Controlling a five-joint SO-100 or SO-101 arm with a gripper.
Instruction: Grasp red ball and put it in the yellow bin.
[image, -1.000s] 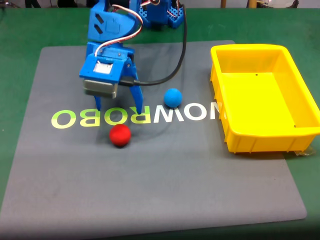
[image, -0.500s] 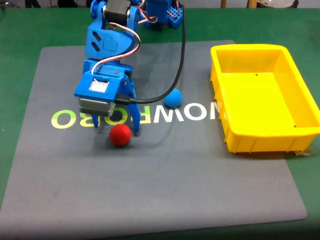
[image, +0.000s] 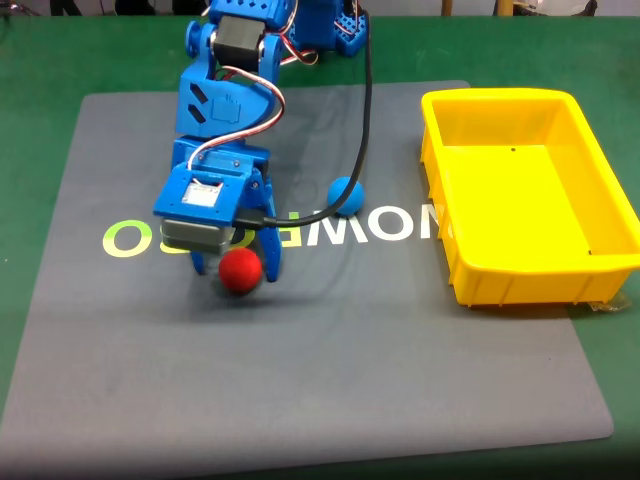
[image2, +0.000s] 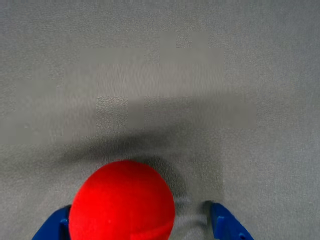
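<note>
Gripper (image: 234, 270): lowered since a second ago, jaws apart, now straddling the ball.
Red ball (image: 240, 271): on the grey mat (image: 300, 380), between the fingertips, nearer one finger in the wrist view; ready for closing.
Blue ball (image: 346, 195): unmoved, behind.
Yellow bin (image: 520, 285): far right, empty.

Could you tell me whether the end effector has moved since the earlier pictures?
Yes. In the fixed view the end effector has come down and forward across the mat lettering and now straddles the red ball.

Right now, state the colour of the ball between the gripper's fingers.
Solid red, clearest in the wrist view.
</note>
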